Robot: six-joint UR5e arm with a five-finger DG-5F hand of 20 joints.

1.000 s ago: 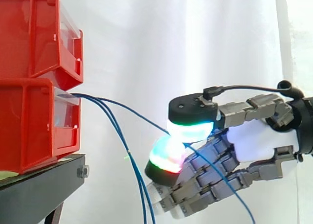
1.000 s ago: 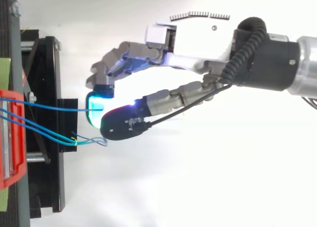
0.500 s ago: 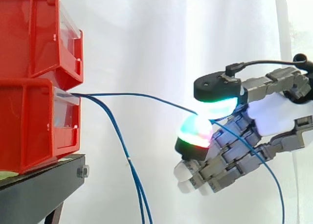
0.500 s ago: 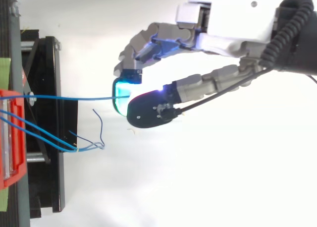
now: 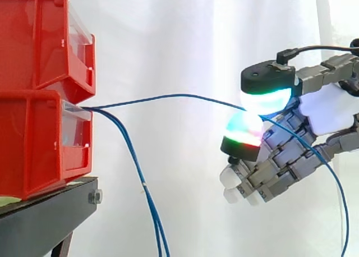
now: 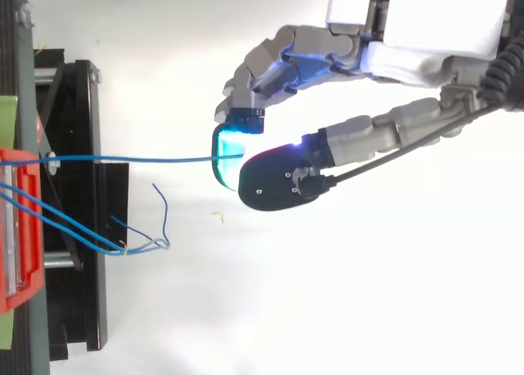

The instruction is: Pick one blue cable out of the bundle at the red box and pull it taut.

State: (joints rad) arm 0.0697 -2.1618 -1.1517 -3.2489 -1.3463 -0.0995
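One blue cable point(image 5: 168, 96) point(image 6: 139, 157) runs almost straight from the lower red box point(image 5: 39, 142) point(image 6: 18, 228) out to my hand point(image 5: 280, 150) point(image 6: 327, 150), arching only slightly. My hand is shut on it, pinching it between the thumb pad point(image 5: 263, 100) and a glowing fingertip point(image 5: 242, 134). Behind the pinch the cable's free end point(image 5: 331, 178) droops down at the right. The other blue cables point(image 5: 137, 184) point(image 6: 74, 228) hang loose from the same box and fall toward the floor.
A second red box point(image 5: 45, 38) is stacked on the lower one, both on a black stand point(image 5: 45, 218) point(image 6: 82, 203) at the left. A white curtain hangs behind. Loose cable ends point(image 6: 155, 228) curl just beside the stand.
My hand has drawn back to the right and slightly up with the pinched cable. The cable has lifted away from the hanging bundle and straightened.
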